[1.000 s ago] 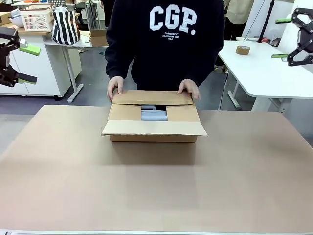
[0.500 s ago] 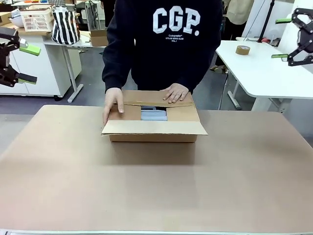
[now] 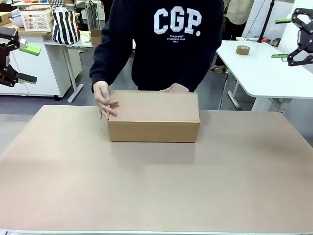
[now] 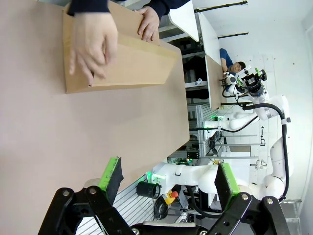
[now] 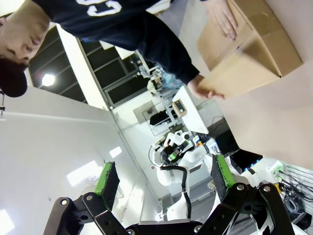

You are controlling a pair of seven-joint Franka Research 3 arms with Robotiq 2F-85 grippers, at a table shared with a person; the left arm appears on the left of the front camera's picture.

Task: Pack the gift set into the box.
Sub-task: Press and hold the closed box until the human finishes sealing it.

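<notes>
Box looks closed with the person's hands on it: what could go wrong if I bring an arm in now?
1. The person's hands rest on the box; an approaching arm could strike them.
2. The flaps show no tape, so lifting might let them spring open.
3. Both grippers, left and right, are open and far off, so any reach crosses the table.

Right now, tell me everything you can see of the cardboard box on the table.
The box is a plain brown corrugated carton, rectangular and wider than tall. Its top flaps are folded flat, so nothing inside shows. It stands level on the table, at the far middle, long side facing the robot. The person's hand touches its left end, and the other hand rests at its far top edge. Neither arm is near it.
</notes>
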